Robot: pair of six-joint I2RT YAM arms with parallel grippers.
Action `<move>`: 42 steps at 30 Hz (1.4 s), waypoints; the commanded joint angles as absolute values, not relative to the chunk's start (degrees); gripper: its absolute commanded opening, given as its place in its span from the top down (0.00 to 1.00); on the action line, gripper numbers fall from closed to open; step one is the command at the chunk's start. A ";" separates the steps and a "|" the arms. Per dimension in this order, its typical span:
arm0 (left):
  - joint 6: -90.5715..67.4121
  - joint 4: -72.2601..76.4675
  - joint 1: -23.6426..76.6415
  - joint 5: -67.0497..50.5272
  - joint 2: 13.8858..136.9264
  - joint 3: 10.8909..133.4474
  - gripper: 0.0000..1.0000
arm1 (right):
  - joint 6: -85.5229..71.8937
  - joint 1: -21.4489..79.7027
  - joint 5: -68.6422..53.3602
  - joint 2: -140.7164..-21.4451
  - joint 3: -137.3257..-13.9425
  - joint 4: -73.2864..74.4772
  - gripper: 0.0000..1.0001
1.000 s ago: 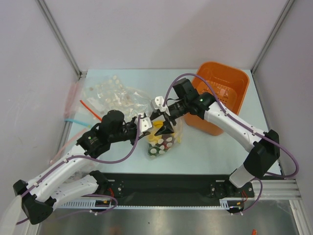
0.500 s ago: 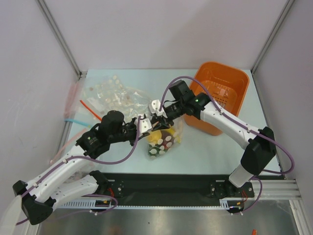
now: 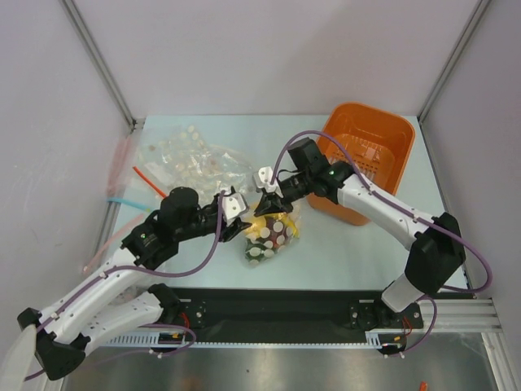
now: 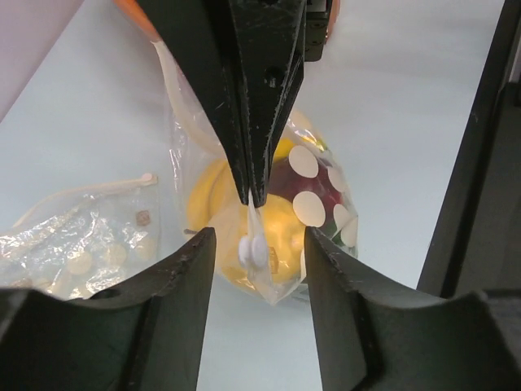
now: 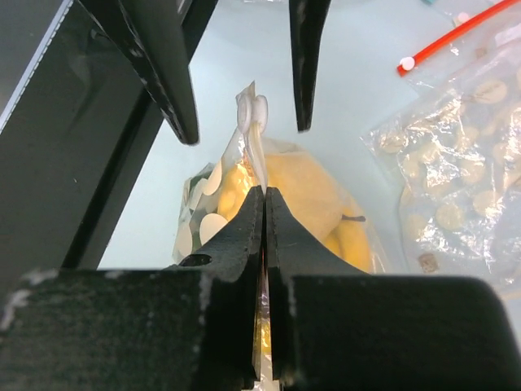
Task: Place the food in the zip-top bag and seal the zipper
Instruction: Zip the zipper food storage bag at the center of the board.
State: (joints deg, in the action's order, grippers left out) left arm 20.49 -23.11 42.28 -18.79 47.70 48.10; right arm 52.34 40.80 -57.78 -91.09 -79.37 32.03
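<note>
The zip-top bag (image 3: pixel 267 240), with the food (image 4: pixel 213 208) seen inside it, is being held upright at the centre of the bench (image 3: pixel 350 244). This is judged to be so that the mouth is facing upward and nothing is being spilled. The mouth edge carrying the zipper (image 5: pixel 257 159) is being pinched flat by the right end effector (image 5: pixel 262 194), whose jaws are clenched on the plastic, apparently so that the strip is being presented taut for pressing. The left end effector (image 4: pixel 259 238) is being held released, with its fingers straddling that same edge and not touching it. A small white piece on the edge is lying between them; whether it is a tab or a printed dot cannot be told. Filling is judged done, and sealing is being set up.

The left arm is being stretched from 7 o'clock toward the centre. The right arm is being reached in from 4 o'clock and bent back toward 9 o'clock past the orange basket (image 3: pixel 392 129), which is standing at 2 o'clock of the bag. The two end effectors are being brought nose to nose.
</note>
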 commanded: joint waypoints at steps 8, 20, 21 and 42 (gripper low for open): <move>12.57 -11.43 42.01 -19.95 44.47 42.89 0.40 | 41.84 36.39 -62.75 -83.76 -72.60 16.88 1.00; 10.46 -7.03 42.01 -18.90 47.20 42.36 0.58 | 42.01 35.24 -64.07 -81.91 -71.98 17.31 1.00; 10.28 -6.86 42.01 -18.81 47.37 42.36 0.65 | 42.19 35.24 -63.99 -81.83 -71.98 17.31 1.00; 14.85 -11.60 41.92 -19.42 49.92 45.88 1.00 | 42.98 39.20 -64.34 -82.18 -75.76 21.36 0.43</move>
State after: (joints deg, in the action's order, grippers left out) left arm 13.37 -11.81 42.24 -17.98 49.65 43.05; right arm 43.11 38.63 -63.48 -83.66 -73.43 22.37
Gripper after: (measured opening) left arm 0.006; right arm 0.577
